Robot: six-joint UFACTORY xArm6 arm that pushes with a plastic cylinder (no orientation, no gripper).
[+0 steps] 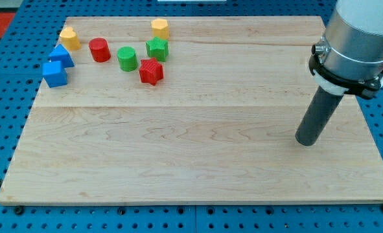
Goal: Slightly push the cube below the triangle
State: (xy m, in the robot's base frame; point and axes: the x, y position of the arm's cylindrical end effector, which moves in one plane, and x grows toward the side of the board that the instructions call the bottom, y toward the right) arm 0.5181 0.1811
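The blue cube point(54, 74) sat touching the blue triangle point(61, 55) just toward the view's bottom-left of it, far from my tip point(306, 141), a plain rod tool with nothing to spread or pinch, which should approach slowly and nudge the cube gently.

I find no text, label, brand, number or sign that I can read anywhere in this view: nothing on the desk point(197, 162), nothing on the coloured blocks in the upper left of the frame, nothing on my own rod at the right.
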